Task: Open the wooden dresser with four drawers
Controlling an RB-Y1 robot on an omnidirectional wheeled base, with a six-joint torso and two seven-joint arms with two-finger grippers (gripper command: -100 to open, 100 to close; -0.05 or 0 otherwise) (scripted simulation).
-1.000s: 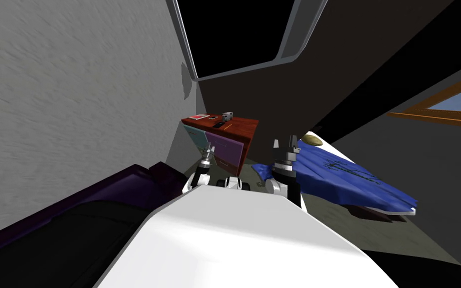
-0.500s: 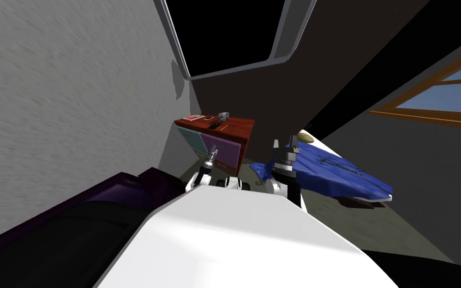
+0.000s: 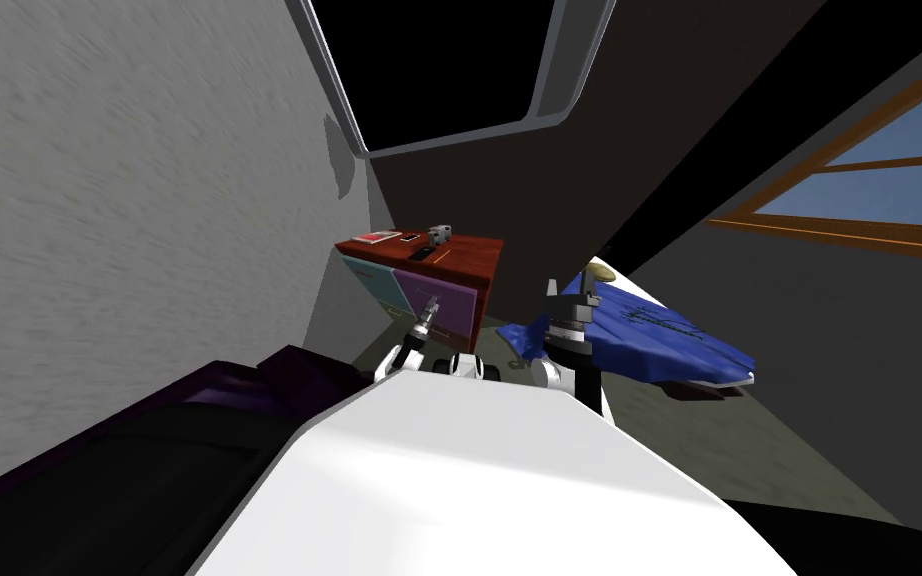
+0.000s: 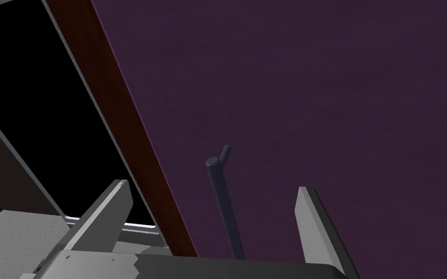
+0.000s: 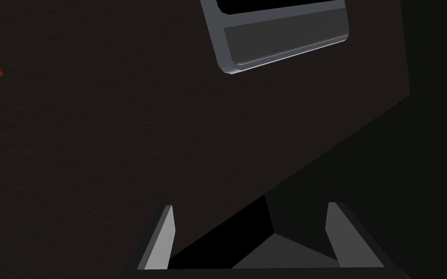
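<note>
— Where is the dresser (image 3: 419, 262)?
— In the corner against the grey wall (image 3: 129, 200), past the dark sofa (image 3: 149, 440), with the blue-covered bed (image 3: 649, 335) to its right. It has a reddish-brown top and teal and purple fronts.
— And the arms?
— The left arm reaches forward and low. The left gripper (image 3: 429, 312) is pointed at the purple drawer (image 4: 314, 97). The right arm stands upright beside it, and the right gripper (image 3: 569, 287) points up in front of the bed.
— How close is the left one?
— Close. From its wrist, the drawer's dark bar handle (image 4: 222, 208) runs between the two fingers. They are spread wide and neither touches it, so nothing is grasped.
— The right fingers?
— Also spread apart and holding nothing (image 5: 250, 206).
— What has changed over the last second?
— The whole head view has swung, so that is my own turn: the dresser now sits further left in it. The left gripper has crept from the teal-purple seam to over the purple front. The right arm has kept its pose.
</note>
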